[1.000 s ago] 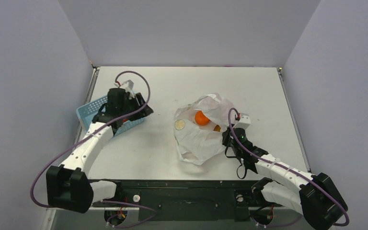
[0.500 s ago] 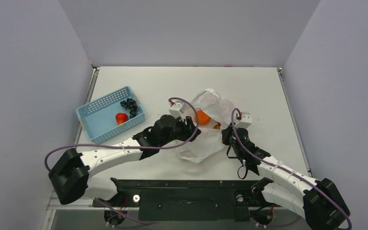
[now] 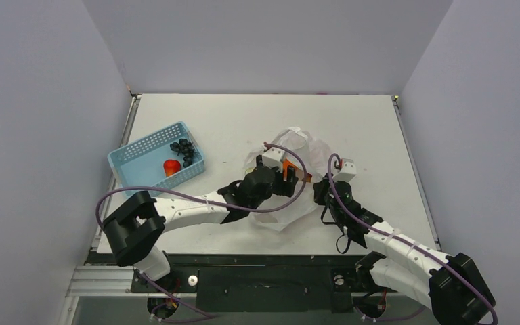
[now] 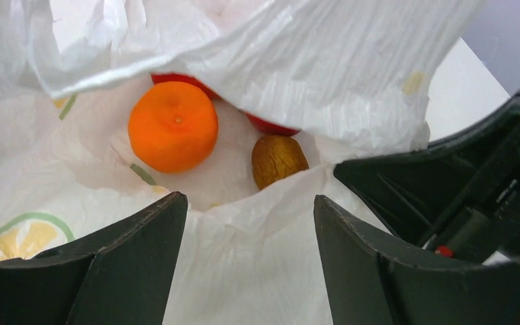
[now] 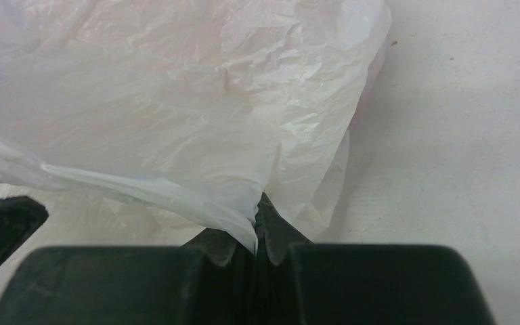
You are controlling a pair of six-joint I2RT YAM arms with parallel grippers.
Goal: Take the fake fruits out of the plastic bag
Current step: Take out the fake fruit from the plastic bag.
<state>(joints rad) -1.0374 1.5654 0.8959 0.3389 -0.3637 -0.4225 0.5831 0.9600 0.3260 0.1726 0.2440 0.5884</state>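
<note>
While the right tool (image 5: 258, 227) clamps the bag (image 5: 176, 101) by its edge, likely to keep its mouth gaping, the left tool (image 4: 250, 206) hangs wide before it. Orange (image 4: 173, 126) and brown piece (image 4: 279, 160) lie inside.

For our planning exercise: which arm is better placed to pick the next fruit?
Left: the left gripper, open, faces the orange inside the plastic bag; the right gripper grips its edge.

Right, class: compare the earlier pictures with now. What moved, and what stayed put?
The left tool swung from over the blue basket rightward to the plastic bag, and is open at its mouth before the orange and the brown piece. The right tool stayed shut on the bag's edge; basket and bag kept their places.
</note>
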